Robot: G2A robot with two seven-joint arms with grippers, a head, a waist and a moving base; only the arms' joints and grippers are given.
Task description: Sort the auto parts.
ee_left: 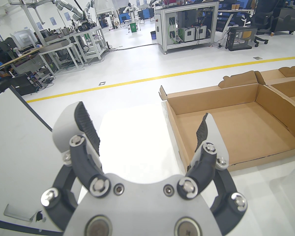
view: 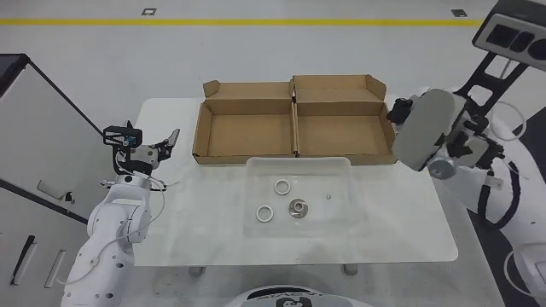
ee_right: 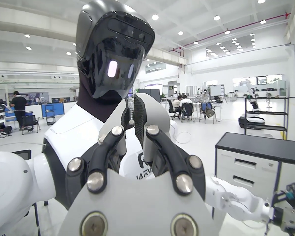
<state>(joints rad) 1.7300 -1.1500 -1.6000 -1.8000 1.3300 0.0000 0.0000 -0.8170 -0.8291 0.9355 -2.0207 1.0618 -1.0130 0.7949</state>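
A clear plastic tray point(view: 256, 167) at the table's middle holds two white rings point(view: 281, 187) point(view: 265, 214), a metal gear-like part point(view: 298, 208) and a tiny white piece point(view: 329, 194). My left gripper point(ee_left: 143, 111) is open and empty, hovering over the table's left edge point(view: 164, 145), beside the left cardboard box point(ee_left: 236, 128). My right gripper point(ee_right: 131, 103) is raised off the table's right side and points upward. It is shut on a small threaded metal bolt point(ee_right: 130, 110). The right arm point(view: 422, 128) stands beside the right box.
Two open, empty cardboard boxes point(view: 247, 134) point(view: 341, 134) sit side by side behind the tray. A white cabinet point(view: 34, 128) stands left of the table. Bare tabletop lies in front of the tray and at the left end.
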